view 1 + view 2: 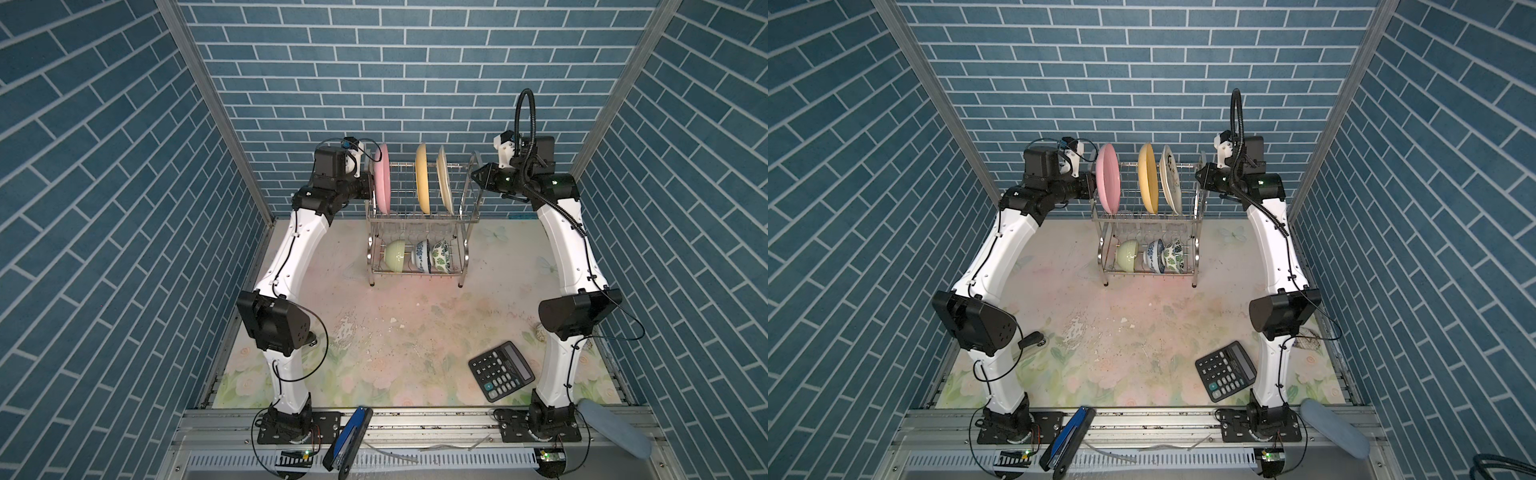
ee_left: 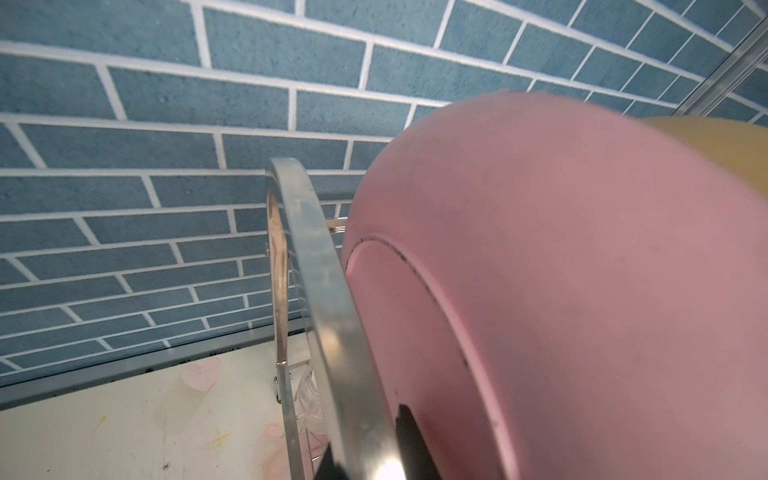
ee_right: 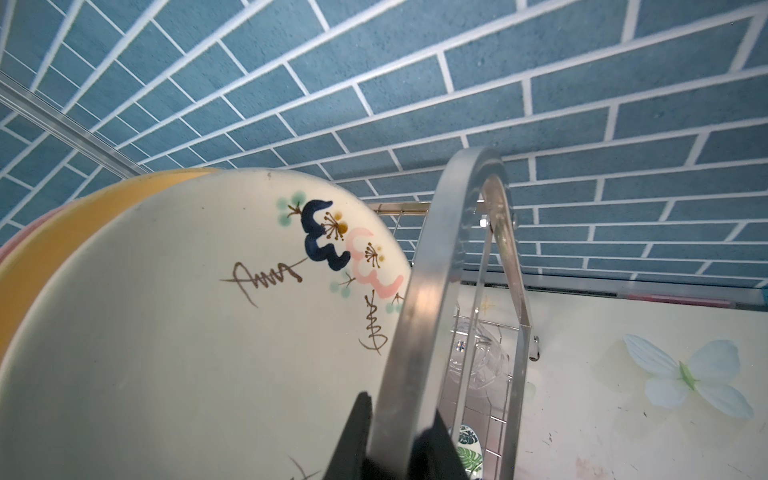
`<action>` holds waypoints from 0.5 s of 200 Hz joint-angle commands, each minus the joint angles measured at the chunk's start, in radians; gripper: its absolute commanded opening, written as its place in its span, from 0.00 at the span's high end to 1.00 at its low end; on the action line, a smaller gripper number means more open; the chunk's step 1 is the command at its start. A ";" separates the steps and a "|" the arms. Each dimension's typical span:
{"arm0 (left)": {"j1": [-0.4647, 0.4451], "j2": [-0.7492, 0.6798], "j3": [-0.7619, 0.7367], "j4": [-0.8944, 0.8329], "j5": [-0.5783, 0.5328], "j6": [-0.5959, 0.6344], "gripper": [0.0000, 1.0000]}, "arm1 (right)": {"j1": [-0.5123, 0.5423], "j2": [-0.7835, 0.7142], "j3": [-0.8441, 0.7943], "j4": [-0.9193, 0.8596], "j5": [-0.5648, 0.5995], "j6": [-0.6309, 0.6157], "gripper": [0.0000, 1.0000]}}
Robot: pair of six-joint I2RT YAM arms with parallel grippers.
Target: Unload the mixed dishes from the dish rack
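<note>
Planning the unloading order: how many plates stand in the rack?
3, all upright in the dish rack top tier: pink plate at the left end, yellow plate in the middle, cream plate rightmost. None seems hidden.

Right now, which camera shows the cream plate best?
The right wrist view: the cream plate fills it, painted flowers clear. Both top views show it small and nearly edge-on; the left wrist view misses it.

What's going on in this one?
The left pincer and right pincer each clamp an arched side frame of the two-tier silver wire dish rack. The pink round plate, yellow round plate and cream painted plate stand in its top tier, three ceramic bowls below.
</note>
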 commanded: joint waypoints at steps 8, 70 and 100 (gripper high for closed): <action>-0.003 -0.004 -0.043 -0.001 -0.010 0.050 0.88 | -0.029 0.067 0.060 0.028 -0.041 0.001 0.93; -0.003 -0.024 -0.034 -0.013 -0.025 0.044 0.74 | -0.030 0.020 0.012 0.012 -0.065 0.011 0.57; -0.003 -0.059 -0.048 -0.015 -0.033 0.032 0.58 | -0.029 -0.053 -0.065 0.014 -0.038 0.004 0.39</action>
